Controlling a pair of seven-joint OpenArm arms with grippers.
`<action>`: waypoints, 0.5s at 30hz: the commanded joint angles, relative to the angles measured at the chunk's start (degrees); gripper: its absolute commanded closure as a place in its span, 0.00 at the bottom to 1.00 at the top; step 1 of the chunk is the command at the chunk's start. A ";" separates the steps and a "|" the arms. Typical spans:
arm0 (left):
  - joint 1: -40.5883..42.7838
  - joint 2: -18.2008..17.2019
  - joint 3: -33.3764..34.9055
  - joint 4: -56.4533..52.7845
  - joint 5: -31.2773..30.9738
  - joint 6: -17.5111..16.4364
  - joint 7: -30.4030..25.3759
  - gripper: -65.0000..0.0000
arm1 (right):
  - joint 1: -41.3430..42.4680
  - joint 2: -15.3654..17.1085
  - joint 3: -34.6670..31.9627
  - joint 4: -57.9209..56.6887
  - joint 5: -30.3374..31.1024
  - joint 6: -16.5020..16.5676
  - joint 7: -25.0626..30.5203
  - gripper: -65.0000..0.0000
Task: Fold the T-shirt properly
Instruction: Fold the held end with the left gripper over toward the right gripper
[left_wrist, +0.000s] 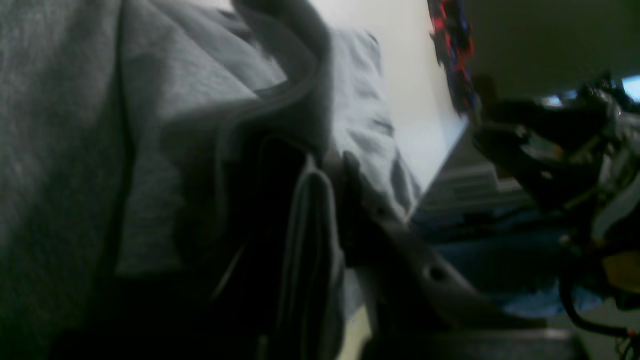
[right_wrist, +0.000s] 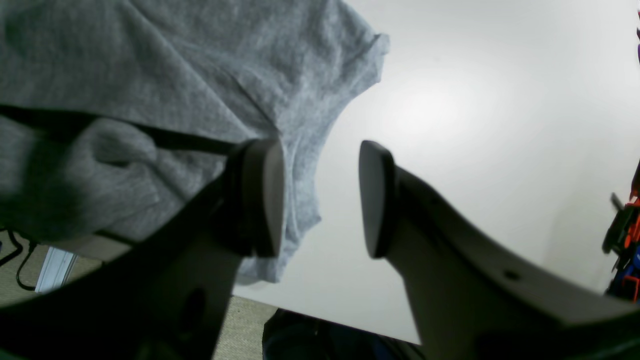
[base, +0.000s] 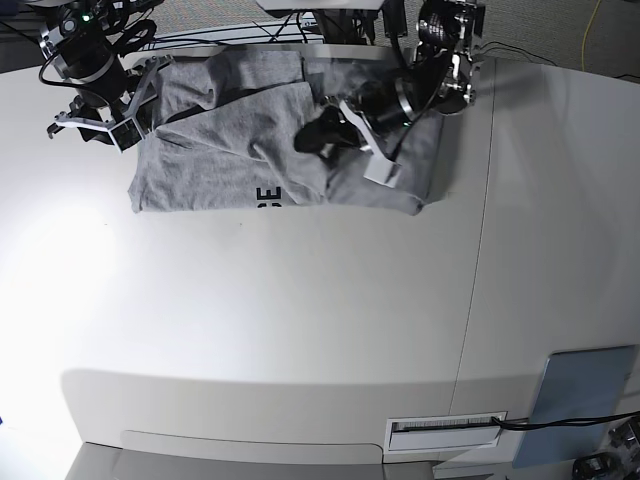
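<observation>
The heather-grey T-shirt (base: 250, 160) lies rumpled at the far edge of the white table (base: 300, 320), with a bit of black lettering (base: 268, 195) showing at its near hem. My left gripper (base: 325, 135) is raised over the shirt's middle right. In the left wrist view the left gripper (left_wrist: 340, 210) is closed, with folds of the T-shirt (left_wrist: 200, 100) bunched around its fingers. My right gripper (base: 95, 128) is at the shirt's left edge. In the right wrist view the right gripper (right_wrist: 320, 200) is open and empty, one pad (right_wrist: 265, 195) over the T-shirt's (right_wrist: 175, 75) sleeve.
A flat grey-blue pad (base: 585, 385) lies at the near right corner. A seam (base: 480, 250) runs down the table's right part. A slot with a label (base: 445, 428) is at the near edge. Cables (base: 230, 35) lie behind the table. The other arm (left_wrist: 550, 165) shows in the left wrist view.
</observation>
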 joint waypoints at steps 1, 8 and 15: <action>-0.61 0.35 1.01 1.03 -1.57 -0.63 -1.46 1.00 | -0.17 0.70 0.39 0.96 -0.09 -0.46 1.16 0.62; -3.72 1.57 2.51 1.03 4.42 5.95 -4.04 1.00 | -0.17 0.68 0.39 0.96 -0.09 -0.48 1.16 0.62; -4.68 1.60 2.54 1.03 4.76 2.34 -1.84 1.00 | -0.17 0.70 0.39 0.96 -0.09 -0.48 1.18 0.62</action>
